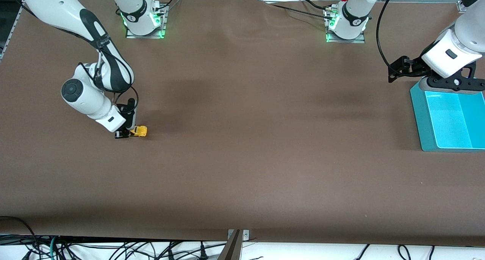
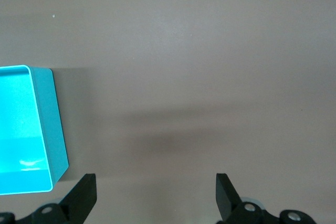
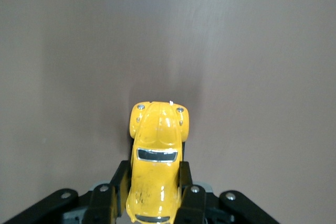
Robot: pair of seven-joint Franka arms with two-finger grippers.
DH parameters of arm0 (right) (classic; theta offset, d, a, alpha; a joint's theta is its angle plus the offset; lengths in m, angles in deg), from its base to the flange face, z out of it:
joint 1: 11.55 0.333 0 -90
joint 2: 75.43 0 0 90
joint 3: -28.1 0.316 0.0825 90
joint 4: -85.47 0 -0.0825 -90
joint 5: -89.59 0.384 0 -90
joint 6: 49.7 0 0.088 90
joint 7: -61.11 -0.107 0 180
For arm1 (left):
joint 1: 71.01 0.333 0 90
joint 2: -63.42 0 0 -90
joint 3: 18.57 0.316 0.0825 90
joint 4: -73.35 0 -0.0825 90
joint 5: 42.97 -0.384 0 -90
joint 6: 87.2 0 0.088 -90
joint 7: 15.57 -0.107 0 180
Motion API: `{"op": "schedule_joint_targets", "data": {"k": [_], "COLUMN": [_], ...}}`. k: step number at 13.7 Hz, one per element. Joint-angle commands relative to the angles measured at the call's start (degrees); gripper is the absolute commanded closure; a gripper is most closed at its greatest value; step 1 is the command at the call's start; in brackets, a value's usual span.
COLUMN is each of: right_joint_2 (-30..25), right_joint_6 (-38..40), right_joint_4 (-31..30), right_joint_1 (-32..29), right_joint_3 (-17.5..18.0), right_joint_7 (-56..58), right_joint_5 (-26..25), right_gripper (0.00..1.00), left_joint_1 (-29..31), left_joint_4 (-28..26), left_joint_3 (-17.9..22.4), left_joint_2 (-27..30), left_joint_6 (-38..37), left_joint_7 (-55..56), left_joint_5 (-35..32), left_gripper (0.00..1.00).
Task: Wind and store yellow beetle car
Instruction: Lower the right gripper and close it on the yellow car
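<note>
Right gripper (image 1: 127, 134) sitting low at table (image 1: 242, 138), toward right arm's end, fingers (image 3: 185, 182) clamped against both sides of yellow beetle car (image 1: 140, 131). Car's nose poking out past fingertips; rear end cut off at right wrist view's edge, wheels hidden under body. Whether car is resting on table or lifting slightly, hard telling. Left gripper (image 2: 155, 195) hanging over table just beside teal bin (image 1: 428, 127), waiting, fingers spread wide, holding nothing. Bin running out of front view's edge.
</note>
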Motion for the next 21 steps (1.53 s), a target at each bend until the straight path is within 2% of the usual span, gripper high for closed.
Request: {"op": "schedule_joint_targets", "data": {"k": [1, 7, 15, 21], "right_joint_2": [-2.08, 0.11, 0.55, 0.64], "right_joint_6": [2.70, 2.09, 2.00, 2.09], "right_joint_4": [0.10, -0.34, -1.40, -1.40], "right_joint_1": [-0.14, -0.14, -2.07, -7.42], "right_joint_3": [3.46, 3.65, 1.37, -0.83], "right_joint_7": [-0.11, 0.41, 5.15, 13.06], "right_joint_5": [-0.82, -0.73, -0.82, -0.56], "right_gripper": [0.72, 0.71, 0.69, 0.67], "left_joint_1": [0.19, 0.10, 0.10, 0.19], "left_joint_4": [1.94, 1.94, 1.94, 1.94], "left_joint_3": [-0.11, -0.11, -0.02, -0.11], "left_joint_2": [-0.82, -0.82, -0.82, -0.82], "left_joint_6": [-1.19, -1.19, -1.19, -1.19], "left_joint_7": [-0.54, -0.45, -0.54, -0.45], "left_joint_5": [1.11, 1.11, 1.11, 1.11], "left_gripper": [0.00, 0.00, 0.00, 0.00]}}
